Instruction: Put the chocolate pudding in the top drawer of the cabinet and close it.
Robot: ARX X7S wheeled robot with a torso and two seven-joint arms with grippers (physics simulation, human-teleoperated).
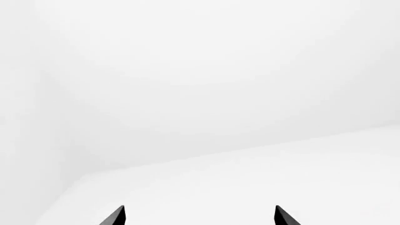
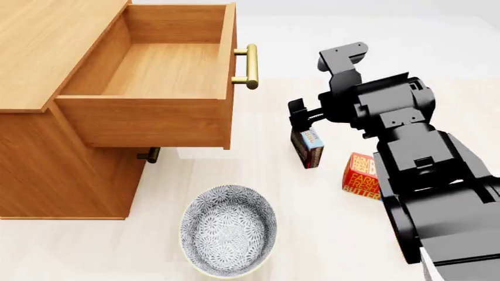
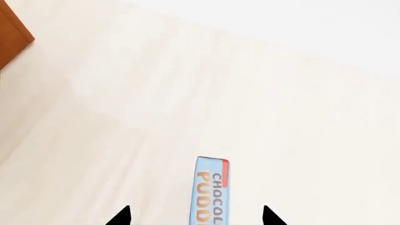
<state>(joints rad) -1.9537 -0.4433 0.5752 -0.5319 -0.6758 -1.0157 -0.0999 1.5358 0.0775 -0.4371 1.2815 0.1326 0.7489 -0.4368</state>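
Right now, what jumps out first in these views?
The top drawer stands pulled wide open and bare inside, high on the cabinet. The right tool hangs open over the upright chocolate pudding, between a butter box and a patterned bowl.

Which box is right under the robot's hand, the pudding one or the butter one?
The chocolate pudding, the small dark box with the blue face, sits right below the open right gripper. The orange-red butter box lies off to the side.

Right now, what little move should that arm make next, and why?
Probably lower the right gripper and shut it on the chocolate pudding: its fingertips stand apart either side of the upright box without gripping, and the top drawer is already open and empty.
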